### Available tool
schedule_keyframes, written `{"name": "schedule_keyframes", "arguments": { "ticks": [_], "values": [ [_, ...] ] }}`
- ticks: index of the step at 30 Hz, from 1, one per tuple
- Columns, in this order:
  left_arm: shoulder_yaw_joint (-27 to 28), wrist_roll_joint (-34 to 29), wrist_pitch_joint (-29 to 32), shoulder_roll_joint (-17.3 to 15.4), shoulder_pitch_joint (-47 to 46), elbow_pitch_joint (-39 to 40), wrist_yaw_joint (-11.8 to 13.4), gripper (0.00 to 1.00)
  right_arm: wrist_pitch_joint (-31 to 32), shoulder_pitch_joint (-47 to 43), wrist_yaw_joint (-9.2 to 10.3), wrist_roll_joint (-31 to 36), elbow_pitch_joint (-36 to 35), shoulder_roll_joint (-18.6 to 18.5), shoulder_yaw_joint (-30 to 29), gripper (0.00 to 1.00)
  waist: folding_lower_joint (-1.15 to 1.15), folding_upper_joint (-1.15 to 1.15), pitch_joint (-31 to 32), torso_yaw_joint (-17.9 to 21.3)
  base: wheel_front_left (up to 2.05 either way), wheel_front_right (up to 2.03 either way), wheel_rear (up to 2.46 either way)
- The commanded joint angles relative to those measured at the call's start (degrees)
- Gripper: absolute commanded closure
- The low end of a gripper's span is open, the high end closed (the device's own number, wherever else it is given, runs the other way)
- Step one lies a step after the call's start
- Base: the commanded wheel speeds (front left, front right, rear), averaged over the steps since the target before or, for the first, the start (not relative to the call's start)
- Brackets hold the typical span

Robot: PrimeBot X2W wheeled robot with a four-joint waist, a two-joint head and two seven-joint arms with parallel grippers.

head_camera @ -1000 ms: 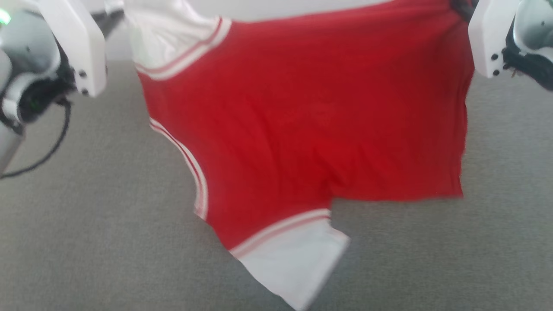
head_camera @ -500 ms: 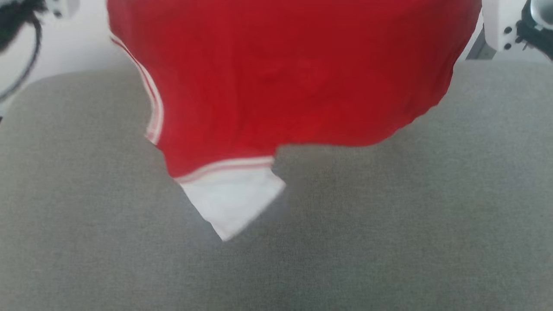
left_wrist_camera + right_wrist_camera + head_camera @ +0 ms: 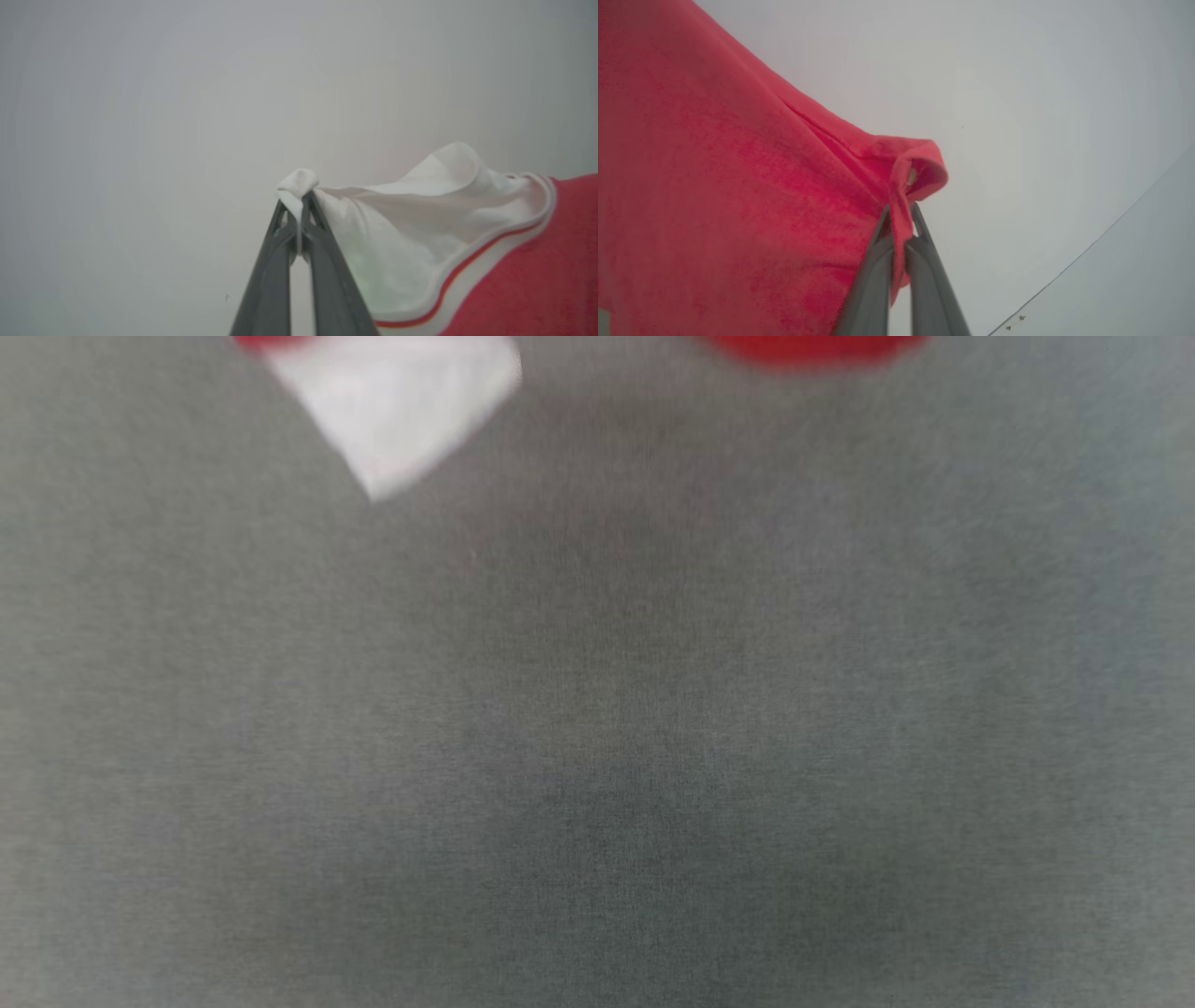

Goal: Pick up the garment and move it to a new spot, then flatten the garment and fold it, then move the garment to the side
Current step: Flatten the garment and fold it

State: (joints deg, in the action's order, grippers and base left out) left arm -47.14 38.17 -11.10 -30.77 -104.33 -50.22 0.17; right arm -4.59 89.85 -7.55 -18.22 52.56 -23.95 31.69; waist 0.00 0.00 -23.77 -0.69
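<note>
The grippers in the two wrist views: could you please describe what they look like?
The left gripper has two long, slim, dark grey fingers of matte finish that taper to narrow tips, with small cut-outs near the tips. The right gripper looks the same: two dark grey fingers, broader at the base and narrowing to the tips.

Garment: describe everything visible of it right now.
The garment is a red soft-knit jersey shirt with white sleeves edged in red-and-white striped trim. It hangs stretched between both grippers: the left gripper is shut on a white sleeve's corner, the right gripper on a bunched red edge. In the blurred head view, the other sleeve's tip and the red hem dangle over the grey surface, seemingly clear of it.
</note>
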Motion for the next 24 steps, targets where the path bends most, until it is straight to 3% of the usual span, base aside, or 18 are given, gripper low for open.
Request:
{"name": "schedule_keyframes", "arguments": {
  "ticks": [1, 4, 7, 12, 15, 19, 24],
  "values": [
    [0.6, -1.3, -2.0, 0.0, -2.2, -0.8, 0.8, 1.00, -3.2, 1.5, 0.12, 2.9, 1.6, 0.3, -2.0, 1.00, 0.00, 0.00, -5.1, 0.2, 0.00, 0.00, 0.00],
    [2.1, -2.7, -3.9, 1.0, -4.7, -1.4, 1.5, 1.00, -8.4, 3.4, 0.11, 10.1, 5.0, 1.7, -6.9, 1.00, 0.00, 0.00, -7.2, -0.2, 0.00, 0.00, 0.00],
    [4.7, -5.1, -4.2, 1.1, -3.5, 2.2, 1.1, 1.00, -9.9, 2.7, 0.11, 15.4, 6.9, 3.9, -10.6, 1.00, 0.00, 0.00, -8.2, -0.9, 0.00, 0.00, 0.00],
    [4.9, -3.6, -4.1, 3.1, 5.7, -1.0, -4.6, 1.00, -10.2, -1.7, 0.11, 19.0, 12.0, 6.4, -12.2, 1.00, 0.00, 0.00, -6.4, -2.3, 0.00, 0.00, 0.00],
    [2.9, -0.5, 0.0, 4.9, 11.2, -5.1, -7.0, 1.00, -9.2, -5.4, 0.11, 18.3, 15.2, 8.0, -10.8, 1.00, 0.00, 0.00, -4.2, -2.9, 0.00, 0.00, 0.00],
    [-1.3, 4.2, 7.0, 5.6, 18.3, -4.4, -7.6, 1.00, -7.6, -10.0, 0.11, 15.4, 17.9, 9.6, -7.7, 1.00, 0.00, 0.00, -1.1, -3.5, 0.00, 0.00, 0.00],
    [-8.0, 13.4, 18.8, 1.7, 27.5, 4.2, -7.6, 1.00, -4.9, -17.3, 0.11, 8.7, 18.1, 10.5, -1.6, 1.00, 0.00, 0.00, 3.3, -4.2, 0.00, 0.00, 0.00]
  ]
}}
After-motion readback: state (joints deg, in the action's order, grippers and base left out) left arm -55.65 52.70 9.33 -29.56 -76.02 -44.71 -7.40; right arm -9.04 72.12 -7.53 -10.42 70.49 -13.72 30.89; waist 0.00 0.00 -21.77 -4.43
